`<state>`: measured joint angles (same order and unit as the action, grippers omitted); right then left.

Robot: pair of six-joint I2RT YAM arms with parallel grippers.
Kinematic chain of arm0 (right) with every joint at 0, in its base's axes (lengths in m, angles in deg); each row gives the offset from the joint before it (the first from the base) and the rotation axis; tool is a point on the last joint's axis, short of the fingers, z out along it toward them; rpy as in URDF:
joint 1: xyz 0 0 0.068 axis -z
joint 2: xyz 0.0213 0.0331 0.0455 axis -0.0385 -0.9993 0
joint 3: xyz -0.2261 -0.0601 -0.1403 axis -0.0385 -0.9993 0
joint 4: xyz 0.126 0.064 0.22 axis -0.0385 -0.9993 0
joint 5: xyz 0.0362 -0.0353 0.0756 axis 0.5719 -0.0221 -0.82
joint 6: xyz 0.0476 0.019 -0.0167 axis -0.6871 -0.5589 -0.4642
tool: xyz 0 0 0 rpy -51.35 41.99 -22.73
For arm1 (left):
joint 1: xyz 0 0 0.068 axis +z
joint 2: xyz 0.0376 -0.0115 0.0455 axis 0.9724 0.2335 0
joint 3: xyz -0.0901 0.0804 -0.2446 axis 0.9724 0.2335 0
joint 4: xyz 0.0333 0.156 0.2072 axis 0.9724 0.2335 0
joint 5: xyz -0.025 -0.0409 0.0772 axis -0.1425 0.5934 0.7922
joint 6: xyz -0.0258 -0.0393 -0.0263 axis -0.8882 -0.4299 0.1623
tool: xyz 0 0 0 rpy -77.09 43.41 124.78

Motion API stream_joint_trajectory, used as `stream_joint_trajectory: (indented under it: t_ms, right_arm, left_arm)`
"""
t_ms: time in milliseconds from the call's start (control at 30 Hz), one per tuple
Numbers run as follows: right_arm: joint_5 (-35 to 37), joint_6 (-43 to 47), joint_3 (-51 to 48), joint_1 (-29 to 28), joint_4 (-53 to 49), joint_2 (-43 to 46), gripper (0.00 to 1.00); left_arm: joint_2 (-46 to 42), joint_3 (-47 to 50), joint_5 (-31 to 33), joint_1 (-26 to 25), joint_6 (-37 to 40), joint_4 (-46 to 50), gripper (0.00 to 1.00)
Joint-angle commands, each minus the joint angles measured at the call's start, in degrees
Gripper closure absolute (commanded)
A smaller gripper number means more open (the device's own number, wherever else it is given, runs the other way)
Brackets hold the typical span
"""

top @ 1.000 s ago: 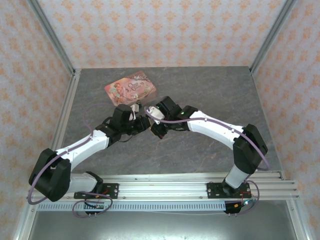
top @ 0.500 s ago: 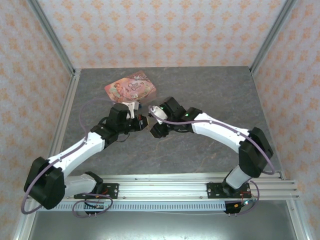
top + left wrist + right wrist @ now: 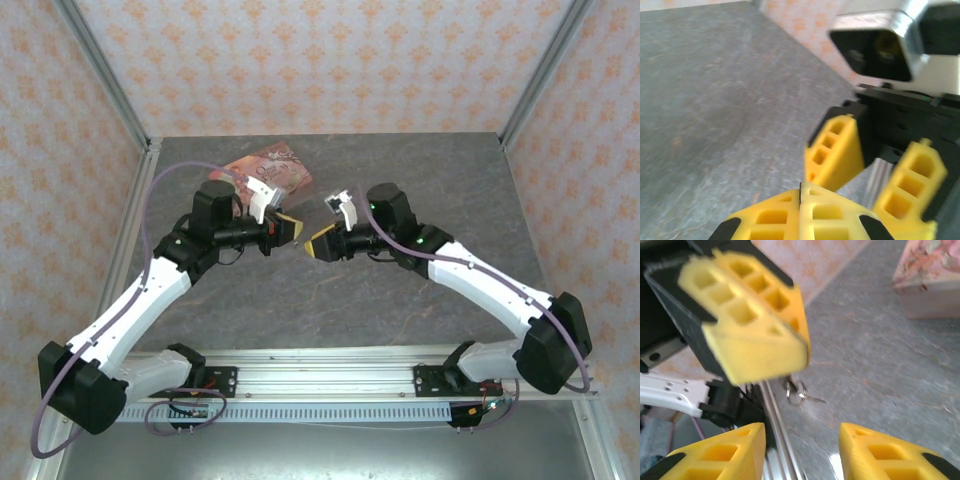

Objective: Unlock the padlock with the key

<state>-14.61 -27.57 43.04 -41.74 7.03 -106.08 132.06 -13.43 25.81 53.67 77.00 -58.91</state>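
Grey table (image 3: 420, 180), tips meeting above it. Key (image 3: 812, 399) on its ring seems to dangle just under left gripper (image 3: 288, 231), fingers clenched. Likely light, thin and slippery, so pinch its flat head. Right gripper (image 3: 322, 243) faces left gripper, level, fingers parted, empty.

Top camera looks steeply down, far above the pink picture-printed tin box (image 3: 285, 165). Right wrist camera, low and close, shares that tin. The 2 wrist cameras face each other.
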Motion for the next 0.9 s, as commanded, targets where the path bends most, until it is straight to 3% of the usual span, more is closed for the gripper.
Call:
stream_joint_trajectory:
  t_ms: [0, 167, 367, 667, 867]
  right_arm:
    - [-3.89, -8.62, -2.57, 0.42, 14.12, 2.64, 0.59]
    - [-5.26, -12.59, -4.40, 0.42, 19.85, 3.13, 0.64]
    - [-8.16, -15.31, -5.13, 0.37, 22.73, 3.92, 0.76]
    - [-9.95, -15.34, -5.73, 0.42, 22.24, 4.46, 0.82]
    - [-8.64, -12.91, -6.09, 0.42, 19.23, 4.82, 0.78]
  left_arm:
    - [1.13, -3.51, -10.77, 0.57, 2.99, 3.06, 1.00]
    - [2.80, -6.08, -14.33, 1.01, 0.61, 2.46, 1.00]
    - [3.18, -7.13, -17.32, 1.27, -0.61, 1.78, 1.00]
    - [3.60, -8.28, -19.72, 1.60, -0.79, 2.28, 1.00]
    - [3.71, -9.02, -20.64, 1.82, -0.40, 3.32, 1.00]
